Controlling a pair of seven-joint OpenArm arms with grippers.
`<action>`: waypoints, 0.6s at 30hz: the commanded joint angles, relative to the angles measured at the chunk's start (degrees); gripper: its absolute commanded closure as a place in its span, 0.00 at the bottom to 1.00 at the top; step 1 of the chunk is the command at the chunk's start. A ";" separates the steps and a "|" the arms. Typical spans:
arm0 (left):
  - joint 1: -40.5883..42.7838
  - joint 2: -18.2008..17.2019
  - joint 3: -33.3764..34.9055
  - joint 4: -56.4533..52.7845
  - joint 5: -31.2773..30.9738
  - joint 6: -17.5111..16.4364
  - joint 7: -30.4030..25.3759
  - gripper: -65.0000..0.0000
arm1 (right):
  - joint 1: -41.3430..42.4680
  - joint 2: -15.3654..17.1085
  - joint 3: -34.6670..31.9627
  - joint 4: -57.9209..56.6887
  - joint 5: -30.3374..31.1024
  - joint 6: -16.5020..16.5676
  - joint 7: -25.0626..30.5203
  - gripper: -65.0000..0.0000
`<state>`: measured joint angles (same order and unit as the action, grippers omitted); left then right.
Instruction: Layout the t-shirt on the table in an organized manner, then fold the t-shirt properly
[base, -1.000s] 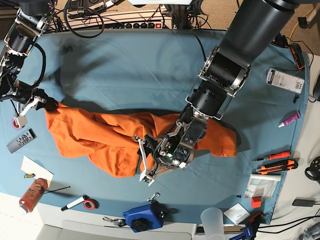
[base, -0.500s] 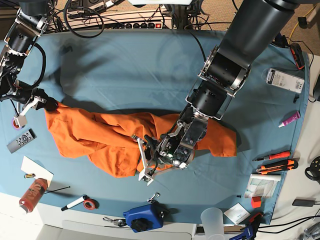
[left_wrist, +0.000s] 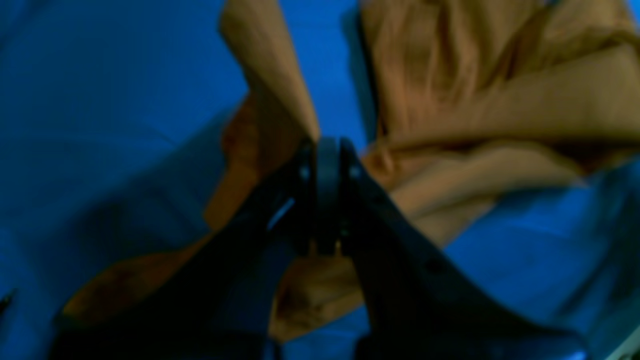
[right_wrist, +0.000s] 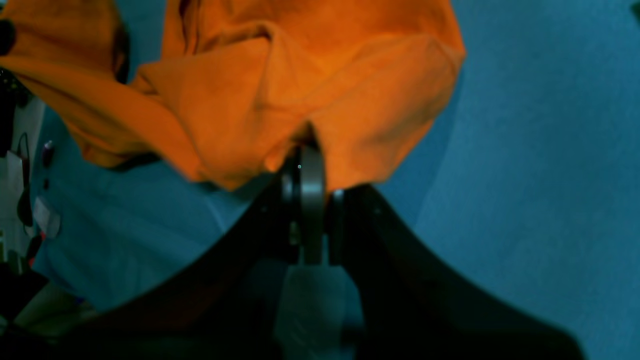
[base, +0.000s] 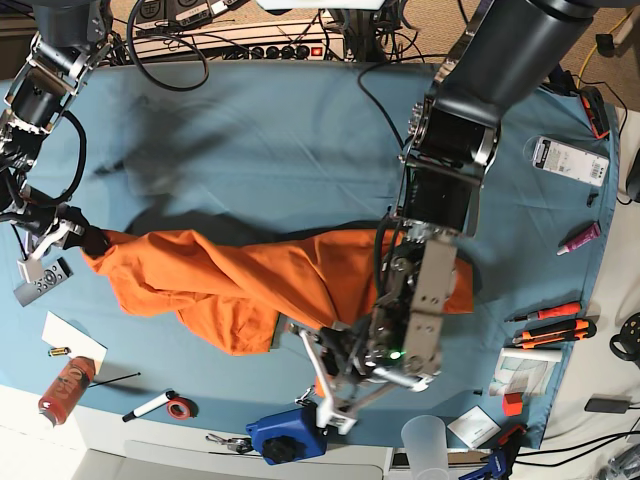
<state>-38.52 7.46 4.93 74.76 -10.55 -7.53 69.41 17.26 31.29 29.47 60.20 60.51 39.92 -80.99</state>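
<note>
The orange t-shirt (base: 230, 280) lies bunched and stretched across the middle of the teal table (base: 250, 140). My left gripper (base: 335, 368) is at the shirt's near edge, shut on a fold of the fabric. The left wrist view shows its jaws closed, and a strip of the t-shirt (left_wrist: 270, 75) rises from the left gripper (left_wrist: 327, 147). My right gripper (base: 88, 240) is at the shirt's far left end. In the right wrist view, the right gripper (right_wrist: 305, 152) is shut on an edge of the t-shirt (right_wrist: 310, 75).
A remote (base: 40, 280), white paper (base: 72, 340), a red can (base: 65, 388) and a marker (base: 150, 405) lie near the left front edge. A blue device (base: 290, 435) and plastic cup (base: 425, 440) sit at the front. Orange-handled tools (base: 550, 325) lie right.
My left gripper has shut on the shirt and drawn it toward the near edge, stretching the fabric. The right gripper has shifted slightly nearer, still holding its corner.
</note>
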 joint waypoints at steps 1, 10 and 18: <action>0.07 -0.68 -0.81 1.64 -0.42 -0.02 0.13 1.00 | 1.33 1.64 0.26 0.92 1.60 0.08 0.99 1.00; 19.37 -10.25 -7.43 19.91 -3.65 -0.02 0.13 1.00 | 1.31 1.60 0.26 0.92 1.62 0.08 1.07 1.00; 44.17 -12.39 -14.51 45.75 -7.65 0.09 -2.62 1.00 | 1.29 1.60 0.26 0.92 2.56 0.08 0.99 1.00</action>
<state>6.68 -5.02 -9.63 119.55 -17.89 -7.33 67.85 17.28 31.18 29.43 60.16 62.06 39.94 -81.14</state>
